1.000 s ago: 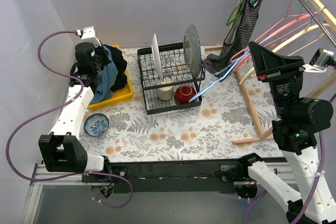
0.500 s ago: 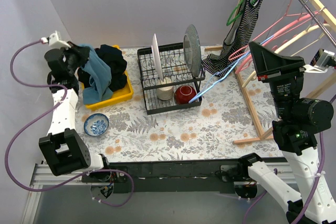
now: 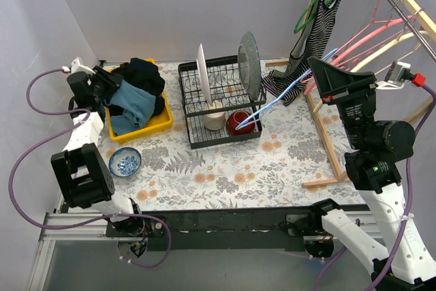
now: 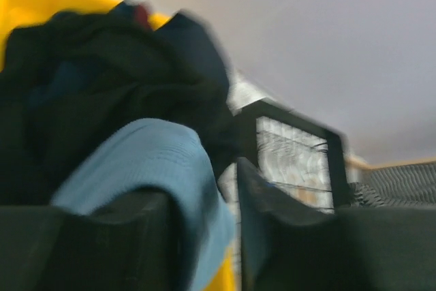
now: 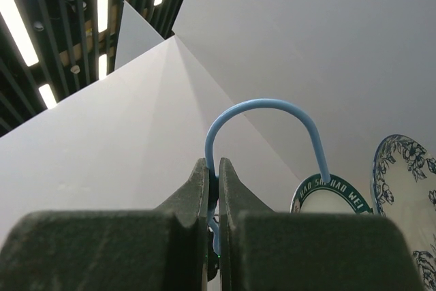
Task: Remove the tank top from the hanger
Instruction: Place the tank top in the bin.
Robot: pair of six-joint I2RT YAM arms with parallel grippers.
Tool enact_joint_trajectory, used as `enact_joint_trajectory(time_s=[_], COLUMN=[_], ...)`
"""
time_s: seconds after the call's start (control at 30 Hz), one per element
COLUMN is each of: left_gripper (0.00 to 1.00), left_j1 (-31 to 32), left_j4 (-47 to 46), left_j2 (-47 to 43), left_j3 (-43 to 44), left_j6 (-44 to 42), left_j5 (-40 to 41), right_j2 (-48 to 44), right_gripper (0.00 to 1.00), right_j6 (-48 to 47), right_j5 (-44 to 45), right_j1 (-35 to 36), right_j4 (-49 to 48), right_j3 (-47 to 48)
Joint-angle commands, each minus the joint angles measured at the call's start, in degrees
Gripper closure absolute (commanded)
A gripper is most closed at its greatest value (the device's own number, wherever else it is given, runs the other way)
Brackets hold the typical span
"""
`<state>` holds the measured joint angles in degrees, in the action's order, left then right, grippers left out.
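While the right gripper [image 5: 213,168] is pinching the blue hanger [image 5: 264,103] by its hook, the left gripper [image 4: 203,183] is hovering with fingers parted (blurry view) — the blue tank top [image 3: 133,105] is lying against them, heaped in the yellow bin [image 3: 151,126].

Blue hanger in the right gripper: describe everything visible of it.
The blue hanger is thin and light blue, plastic or coated wire by its look, with a rounded hook. It is bare. The right gripper is shut on it at the hook's base. Its body slants down toward the dish rack, ending near the red bowl; contact there is unclear.
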<state>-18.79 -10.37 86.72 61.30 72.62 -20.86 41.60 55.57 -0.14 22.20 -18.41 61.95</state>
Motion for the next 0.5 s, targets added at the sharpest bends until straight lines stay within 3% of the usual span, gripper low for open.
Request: enact_joint_trajectory(time_s=[0.0, 0.13, 0.27, 0.37, 0.47], left_gripper=[0.51, 0.38, 0.34, 0.25, 0.25], left_j1=[-0.1, 0.4, 2.5, 5.0, 6.6], left_j4=[7.6, 13.6, 19.9, 21.6, 21.4], left_j2=[1.3, 0.6, -0.8, -2.3, -2.8], left_j3=[-1.3, 3.2, 8.0, 9.2, 8.7], left_j6=[-2.7, -8.8, -13.6, -15.7, -16.3], left_j5=[4.8, 5.4, 10.8, 13.3, 13.4], right_j2=[-0.5, -0.7, -1.2, -1.4, -1.4], right_gripper=[0.99, 0.99, 0.99, 0.99, 0.99], right_j6=[1.1, 0.9, 0.8, 0.7, 0.5], right_j5=[-2.1, -1.8, -1.9, -1.6, -1.4], right_j1=[0.0, 0.0, 0.0, 0.0, -0.1], right_j4=[-5.3, -5.9, -6.4, -6.7, -6.7], right_j3=[-0.9, -1.1, -1.6, -1.9, -1.9])
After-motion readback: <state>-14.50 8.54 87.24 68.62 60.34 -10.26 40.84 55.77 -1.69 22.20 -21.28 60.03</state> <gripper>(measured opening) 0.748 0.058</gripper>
